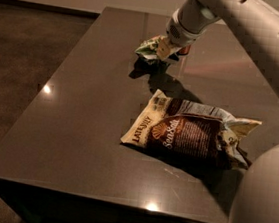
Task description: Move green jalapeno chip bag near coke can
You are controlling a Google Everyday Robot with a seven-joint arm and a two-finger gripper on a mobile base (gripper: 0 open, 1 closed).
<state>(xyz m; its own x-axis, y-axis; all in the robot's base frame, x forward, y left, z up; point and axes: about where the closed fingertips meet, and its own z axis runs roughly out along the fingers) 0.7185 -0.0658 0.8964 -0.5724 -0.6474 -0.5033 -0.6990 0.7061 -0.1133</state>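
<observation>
The tool (166, 48) is opening to release the small light-green crinkly chip bag (147, 49), seemingly lifted, long axis pointing away from the red metal can (185, 50).

The cream-coloured gripper (163, 50), up at the far end of the dark, glossy grey-brown table (79, 106), is releasing the green jalapeno chip bag (147, 49), which is light green with white patches. Just behind it peeks a red sliver of the coke can (185, 50). Nearer lies a brown-and-cream chip bag (187, 134) with white lettering.
</observation>
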